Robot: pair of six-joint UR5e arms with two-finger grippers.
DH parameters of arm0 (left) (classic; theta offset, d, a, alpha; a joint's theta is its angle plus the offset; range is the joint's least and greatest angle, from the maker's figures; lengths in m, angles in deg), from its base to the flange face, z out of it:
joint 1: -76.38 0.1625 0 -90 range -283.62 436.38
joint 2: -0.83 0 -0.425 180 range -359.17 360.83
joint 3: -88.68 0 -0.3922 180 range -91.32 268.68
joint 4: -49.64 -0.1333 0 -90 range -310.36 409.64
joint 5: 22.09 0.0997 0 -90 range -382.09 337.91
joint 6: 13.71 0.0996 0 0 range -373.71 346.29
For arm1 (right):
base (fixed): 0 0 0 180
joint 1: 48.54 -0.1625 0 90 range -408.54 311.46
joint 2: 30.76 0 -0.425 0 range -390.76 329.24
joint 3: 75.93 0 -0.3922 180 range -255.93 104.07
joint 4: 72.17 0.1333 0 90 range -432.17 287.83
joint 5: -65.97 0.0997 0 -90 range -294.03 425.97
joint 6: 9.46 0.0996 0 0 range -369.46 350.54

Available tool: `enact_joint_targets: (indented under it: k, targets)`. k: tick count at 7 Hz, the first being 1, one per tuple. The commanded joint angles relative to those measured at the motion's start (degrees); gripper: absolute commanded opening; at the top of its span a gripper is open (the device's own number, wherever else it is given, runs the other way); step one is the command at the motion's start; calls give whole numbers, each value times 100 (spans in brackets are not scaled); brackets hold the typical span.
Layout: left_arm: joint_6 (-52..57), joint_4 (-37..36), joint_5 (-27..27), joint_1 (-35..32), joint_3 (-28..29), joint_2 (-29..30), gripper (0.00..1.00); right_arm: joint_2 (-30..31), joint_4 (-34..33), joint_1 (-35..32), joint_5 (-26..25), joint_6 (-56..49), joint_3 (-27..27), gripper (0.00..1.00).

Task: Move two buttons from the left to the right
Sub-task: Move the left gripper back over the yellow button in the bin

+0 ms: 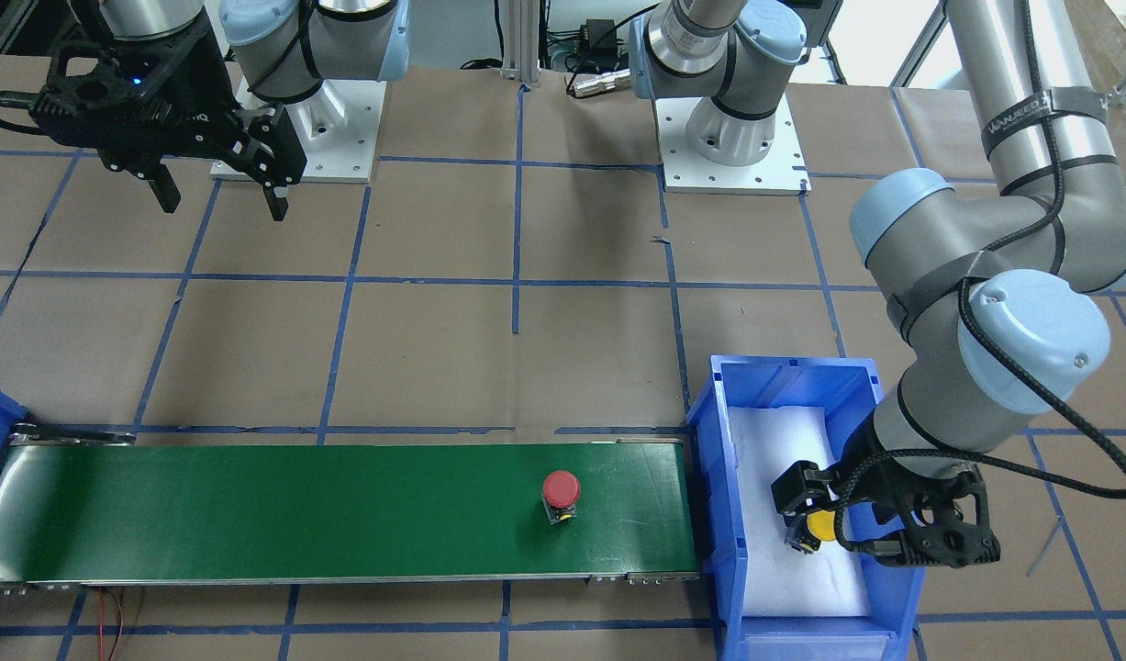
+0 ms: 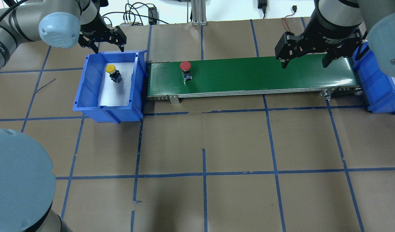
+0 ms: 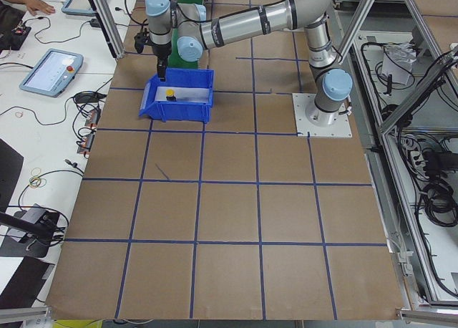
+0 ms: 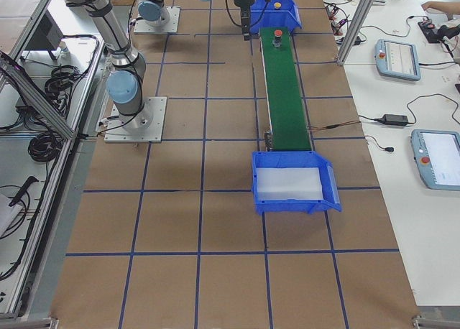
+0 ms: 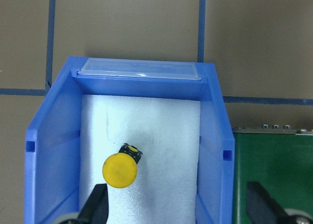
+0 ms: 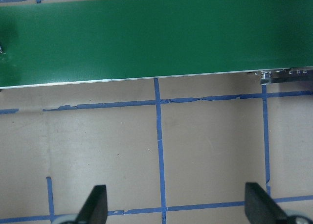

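— Where do the two buttons sit?

— The red button [image 2: 185, 66] stands upright on the green belt [image 2: 249, 74], close to its left end, just past the left bin [image 2: 88, 83]. The yellow button [image 2: 110, 68] stands upright on the white foam [image 5: 161, 136] inside that bin, nearer the wall away from the robot's base.

— So one is sent off and one is not yet lifted?

— That's my reading. The belt looks meant to carry each button to the right bin [image 2: 377, 93] at its other end.

— And the left gripper [image 2: 108, 47]?

— Hanging above the bin with its jaws spread and nothing between them. The wrist view puts the yellow cap just ahead of one finger [image 5: 95, 207], so I'd judge it is lining up for a pick.

— The right gripper [image 2: 304, 62]?

— Also spread wide and holding nothing, poised over the bare table on the robot's side of the belt, probably waiting there to catch the red button on arrival
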Motion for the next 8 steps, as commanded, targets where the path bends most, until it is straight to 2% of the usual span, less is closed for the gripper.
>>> enact_joint_targets:
  k: [1,3,5,8]
  targets:
    - [193,-51,-6,111,-80,112,99,0,0,-14,10,0,0,100]
    - [202,-69,12,120,-167,191,99,0,-9,-23,28,9,0,100]
    - [202,-419,3,120,-535,200,99,0,0,-14,11,0,0,100]
    - [211,-447,3,120,-494,296,99,0,0,-23,2,0,0,100]
